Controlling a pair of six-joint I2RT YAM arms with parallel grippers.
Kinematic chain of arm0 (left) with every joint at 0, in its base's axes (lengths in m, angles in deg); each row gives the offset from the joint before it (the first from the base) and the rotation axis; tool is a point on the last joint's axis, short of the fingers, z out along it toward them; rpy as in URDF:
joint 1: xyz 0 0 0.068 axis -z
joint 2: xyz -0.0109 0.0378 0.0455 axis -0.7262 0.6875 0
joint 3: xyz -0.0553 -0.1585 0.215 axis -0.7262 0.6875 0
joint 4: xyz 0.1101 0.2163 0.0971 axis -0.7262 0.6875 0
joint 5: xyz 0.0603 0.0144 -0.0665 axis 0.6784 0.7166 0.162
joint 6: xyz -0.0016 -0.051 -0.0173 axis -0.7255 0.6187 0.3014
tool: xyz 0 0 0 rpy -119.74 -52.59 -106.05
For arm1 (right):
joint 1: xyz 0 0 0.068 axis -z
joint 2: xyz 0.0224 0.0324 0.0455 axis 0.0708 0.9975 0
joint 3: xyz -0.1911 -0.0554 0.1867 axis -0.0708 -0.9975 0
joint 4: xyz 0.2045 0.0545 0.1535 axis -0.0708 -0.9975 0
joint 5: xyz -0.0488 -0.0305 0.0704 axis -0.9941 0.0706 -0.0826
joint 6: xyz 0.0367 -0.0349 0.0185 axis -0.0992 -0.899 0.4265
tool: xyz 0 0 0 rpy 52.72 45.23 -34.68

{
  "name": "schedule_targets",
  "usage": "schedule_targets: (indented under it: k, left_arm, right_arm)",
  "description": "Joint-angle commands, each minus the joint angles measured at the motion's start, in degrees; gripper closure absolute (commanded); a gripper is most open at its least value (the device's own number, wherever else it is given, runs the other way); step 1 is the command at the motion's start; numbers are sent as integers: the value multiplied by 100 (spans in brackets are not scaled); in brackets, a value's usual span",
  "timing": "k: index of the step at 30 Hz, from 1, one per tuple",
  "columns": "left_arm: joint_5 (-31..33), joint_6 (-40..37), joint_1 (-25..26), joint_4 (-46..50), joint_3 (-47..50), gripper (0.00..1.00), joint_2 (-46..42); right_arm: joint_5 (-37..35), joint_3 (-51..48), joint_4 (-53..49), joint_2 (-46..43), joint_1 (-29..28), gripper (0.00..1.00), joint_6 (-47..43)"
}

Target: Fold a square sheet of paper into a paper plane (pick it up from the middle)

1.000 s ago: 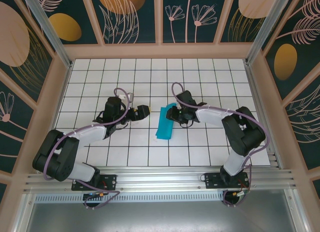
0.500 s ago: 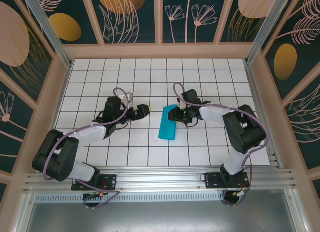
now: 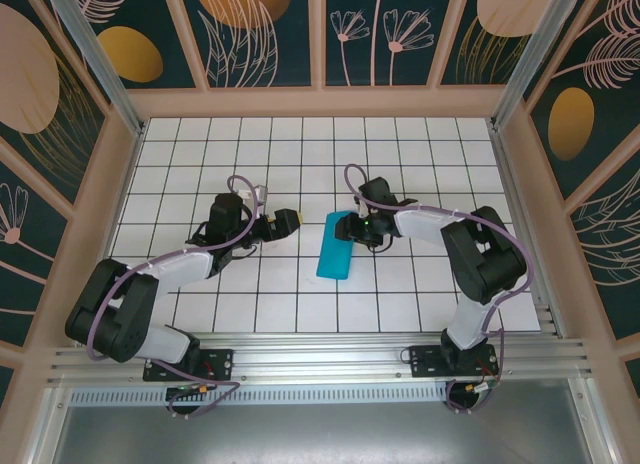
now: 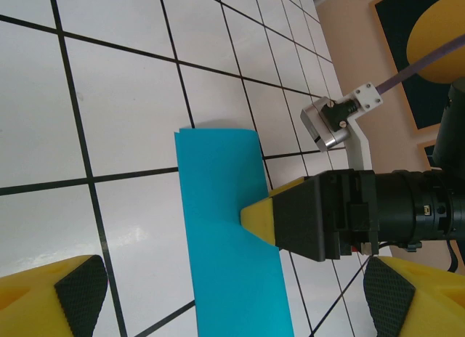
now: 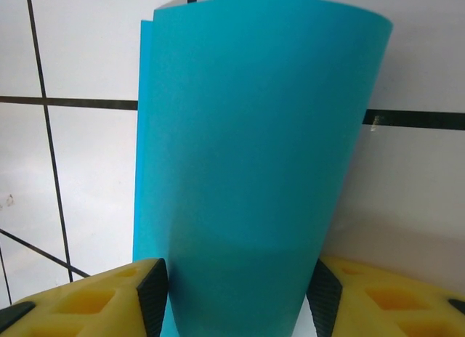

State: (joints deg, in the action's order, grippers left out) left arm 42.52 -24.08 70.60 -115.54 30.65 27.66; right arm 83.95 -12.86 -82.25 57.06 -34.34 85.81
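The square sheet of paper point(image 3: 334, 249) lies folded in half as a narrow teal strip on the white grid table, between the two arms. My right gripper point(image 3: 351, 228) is at the strip's upper right end and stands open. In the right wrist view the paper point(image 5: 254, 134) runs forward from between the gripper's point(image 5: 238, 297) pads, its upper layer bowed up. In the left wrist view a yellow fingertip point(image 4: 258, 217) of the right gripper rests on the paper point(image 4: 218, 199). My left gripper point(image 3: 292, 221) is wide open and empty, a little left of the strip, its point(image 4: 236, 293) pads far apart.
The white grid table point(image 3: 250, 174) is boxed in by patterned walls and pink posts. An aluminium rail point(image 3: 300, 349) runs along the near edge by the arm bases. Bare tiles lie all round the paper.
The right gripper's jaws have spread wider and its wrist has shifted slightly. The paper has settled flatter and straighter on the table. The left arm has stayed put.
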Motion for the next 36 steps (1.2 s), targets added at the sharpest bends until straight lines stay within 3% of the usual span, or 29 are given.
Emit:
schedule_targets:
  k: [1,14,26,36]
  left_arm:
    - [-199,-9,31,-172,-190,7,121]
    - [-246,-52,32,-21,-351,10,262]
    - [-351,-51,38,-26,-368,11,352]
    - [-437,-79,40,13,-459,13,473]
  right_arm:
    - [-311,131,-340,295,-74,41,23]
    - [-601,368,-711,577,-171,40,-139]
    - [-702,500,-870,876,-180,44,-285]
    - [-440,494,-783,895,-173,42,-591]
